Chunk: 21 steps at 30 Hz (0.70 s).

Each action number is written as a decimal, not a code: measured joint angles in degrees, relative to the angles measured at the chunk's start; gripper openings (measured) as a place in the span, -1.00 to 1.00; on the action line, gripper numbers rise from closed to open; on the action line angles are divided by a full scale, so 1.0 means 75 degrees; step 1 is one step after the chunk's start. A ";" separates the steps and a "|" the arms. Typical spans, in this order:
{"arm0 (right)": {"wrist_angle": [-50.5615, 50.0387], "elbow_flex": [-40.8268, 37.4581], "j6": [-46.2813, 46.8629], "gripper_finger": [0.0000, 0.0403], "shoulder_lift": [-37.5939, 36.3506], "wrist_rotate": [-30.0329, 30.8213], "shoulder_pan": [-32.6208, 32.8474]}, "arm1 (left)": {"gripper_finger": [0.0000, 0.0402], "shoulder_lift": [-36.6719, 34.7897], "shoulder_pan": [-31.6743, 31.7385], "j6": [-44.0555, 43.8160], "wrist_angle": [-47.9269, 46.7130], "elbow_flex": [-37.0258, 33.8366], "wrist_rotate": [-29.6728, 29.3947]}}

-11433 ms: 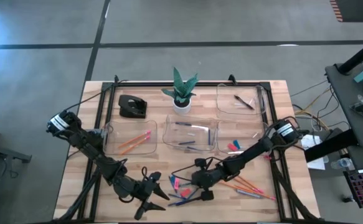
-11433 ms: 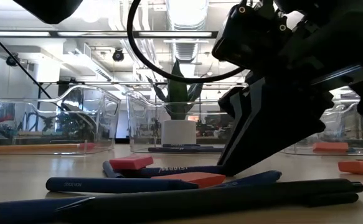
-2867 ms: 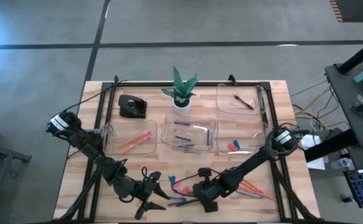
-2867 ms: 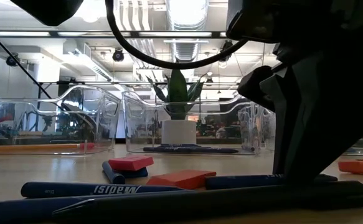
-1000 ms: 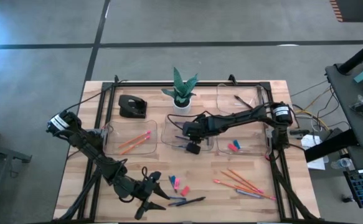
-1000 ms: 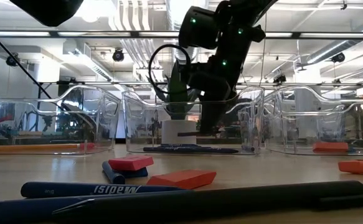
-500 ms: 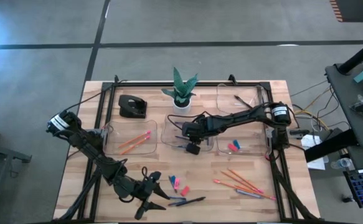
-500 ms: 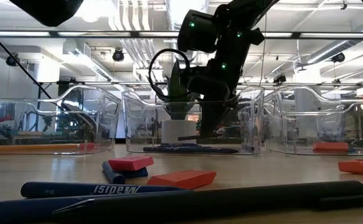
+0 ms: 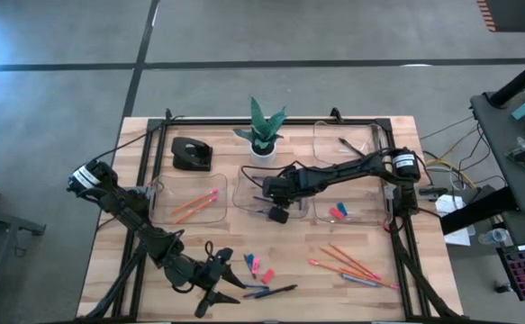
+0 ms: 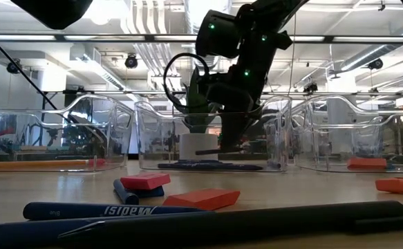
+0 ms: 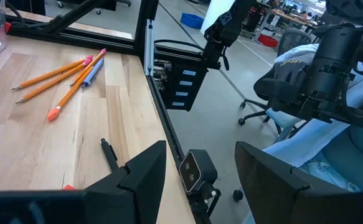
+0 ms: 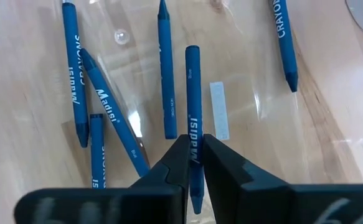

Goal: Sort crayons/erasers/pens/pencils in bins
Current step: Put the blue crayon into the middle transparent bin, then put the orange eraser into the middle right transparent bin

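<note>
My right gripper (image 12: 193,152) hangs over the middle bin (image 9: 241,193), shut on a blue crayon (image 12: 192,81). The low view shows that crayon (image 10: 207,151) level inside the bin's clear walls (image 10: 153,138). Several more blue crayons (image 12: 165,74) lie flat on the bin's floor. Near the table's near-left corner, my left gripper (image 11: 200,168) stands open with nothing between its fingers. On the wood near it lie pink erasers (image 9: 258,267), a blue crayon (image 9: 247,261) and dark pens (image 9: 271,291). Loose orange pencils (image 9: 352,265) lie at the near right. My right gripper pinches the blue crayon between its two fingers, a little past the middle of its length (image 12: 192,127). The fingers (image 12: 176,158) slant down from above and lie across the crayon. The crayon is level, clear of the bin's floor and of the crayons lying there.
The left bin (image 9: 188,202) holds orange pencils, the right bin (image 9: 348,205) holds a pink and a blue eraser, and the far right bin (image 9: 345,144) holds a dark pen. A potted plant (image 9: 264,130) and a black desk object (image 9: 191,155) stand at the far side.
</note>
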 joint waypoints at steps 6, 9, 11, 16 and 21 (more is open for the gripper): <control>0.0022 0.0018 -0.0096 -0.90 0.0000 0.0015 0.0000 | -0.11 0.0000 0.0000 0.0002 -0.0002 0.0000 0.0000; 0.0017 0.0018 -0.0061 -0.81 0.0000 0.0012 0.0000 | -0.11 0.0001 0.0001 0.0003 -0.0001 0.0000 0.0000; 0.0015 0.0018 -0.0058 -0.71 0.0000 0.0009 0.0000 | -0.11 0.0000 -0.0001 0.0003 -0.0003 0.0000 0.0000; -0.0021 0.0018 -0.0047 -0.43 -0.0056 0.0017 0.0000 | -0.11 0.0000 -0.0001 0.0003 -0.0003 0.0000 0.0000; -0.0455 0.0004 -0.0012 -0.26 -0.0491 0.0052 0.0051 | -0.11 0.0000 -0.0001 0.0006 -0.0009 0.0000 0.0000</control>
